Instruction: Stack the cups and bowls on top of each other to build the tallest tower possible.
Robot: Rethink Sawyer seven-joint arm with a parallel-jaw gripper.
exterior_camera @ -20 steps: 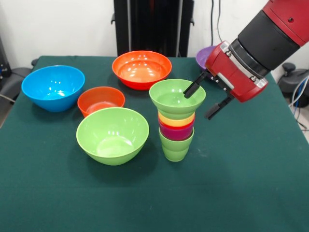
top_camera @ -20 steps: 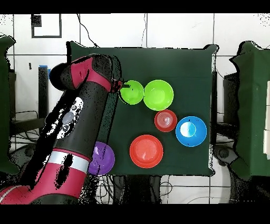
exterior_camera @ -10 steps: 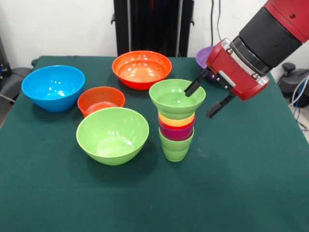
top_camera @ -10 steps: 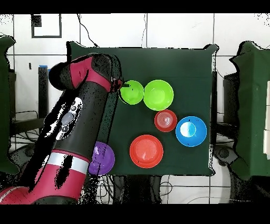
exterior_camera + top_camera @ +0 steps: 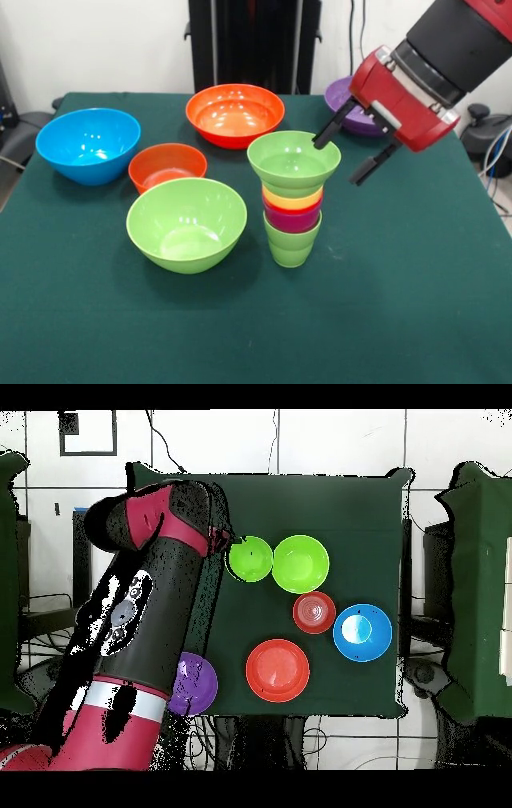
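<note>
The tower point(image 5: 293, 200) stands mid-table: a light green cup at the bottom, red-purple and yellow cups in it, and a small light green bowl point(image 5: 294, 162) on top. From overhead the tower point(image 5: 250, 558) shows as a green circle. My gripper point(image 5: 339, 160) hangs open just right of the top bowl, holding nothing. One fingertip point(image 5: 320, 142) overlaps the bowl's rim in the front view. The gripper point(image 5: 220, 541) sits beside the tower overhead. Loose bowls: large light green point(image 5: 186, 224), small orange-red point(image 5: 167, 166), blue point(image 5: 88, 144), large orange point(image 5: 235, 114), purple point(image 5: 352, 96), partly behind my gripper.
Overhead, the large green bowl point(image 5: 301, 563) nearly touches the tower. The orange-red point(image 5: 314, 612), blue point(image 5: 362, 632), orange point(image 5: 277, 670) and purple point(image 5: 195, 682) bowls lie toward the robot's side. The green table cloth point(image 5: 400, 304) ends near the purple bowl.
In the front view my open gripper has risen and drawn slightly right, away from the tower's top bowl. The tower and the bowls have not moved.
</note>
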